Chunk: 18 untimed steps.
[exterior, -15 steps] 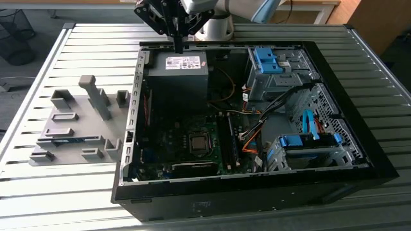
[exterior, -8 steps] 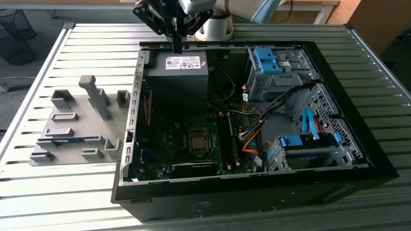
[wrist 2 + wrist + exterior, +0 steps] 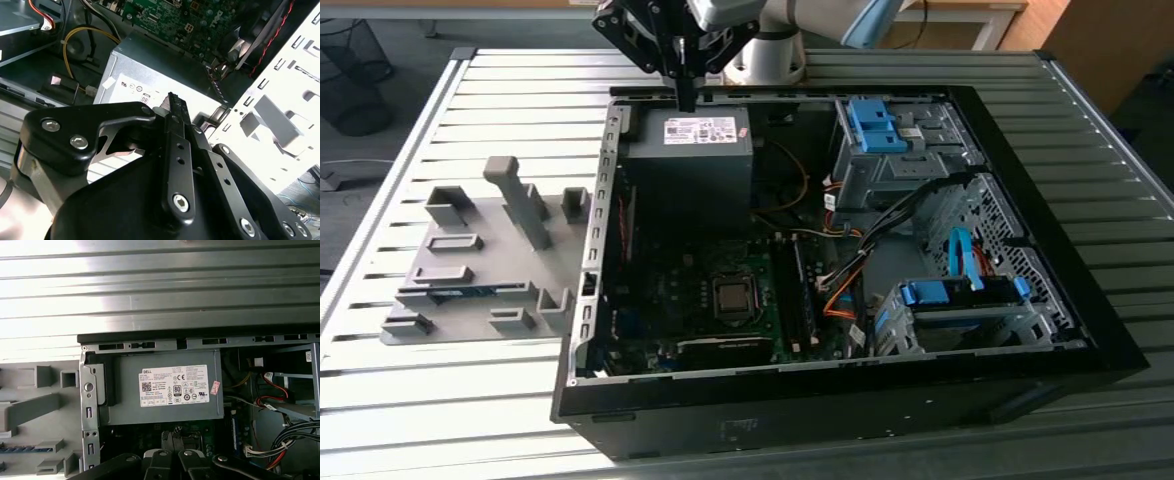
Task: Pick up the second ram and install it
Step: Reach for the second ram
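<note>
Ribbed metal table (image 3: 414, 405) carried an open black computer case (image 3: 854, 425) and, alongside, a blocky grey holder tray (image 3: 480, 228). The end effector (image 3: 683, 98) hung above the case's power supply (image 3: 687, 175), fingers together, empty. The second ram (image 3: 454, 292), a thin blue-green strip, sat half-hidden in the tray.

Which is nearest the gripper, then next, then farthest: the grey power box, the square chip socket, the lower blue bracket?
In the exterior view, from the gripper:
1. Grey power box, right by it.
2. Square chip socket, middle of the case.
3. Lower blue bracket, exterior view's right.
</note>
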Each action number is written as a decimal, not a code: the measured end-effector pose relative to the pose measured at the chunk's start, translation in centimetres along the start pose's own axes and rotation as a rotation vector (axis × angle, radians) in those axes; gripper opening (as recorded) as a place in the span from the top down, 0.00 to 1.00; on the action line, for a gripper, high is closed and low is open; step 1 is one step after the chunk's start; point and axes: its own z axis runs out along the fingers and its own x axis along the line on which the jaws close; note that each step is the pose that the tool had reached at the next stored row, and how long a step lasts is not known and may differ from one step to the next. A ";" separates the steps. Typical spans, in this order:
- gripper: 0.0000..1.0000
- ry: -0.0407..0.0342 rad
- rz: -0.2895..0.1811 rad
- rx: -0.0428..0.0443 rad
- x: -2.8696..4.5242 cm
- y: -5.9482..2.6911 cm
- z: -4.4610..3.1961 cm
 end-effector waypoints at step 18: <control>0.89 0.0040 0.000 0.0004 0.47 -0.04 0.09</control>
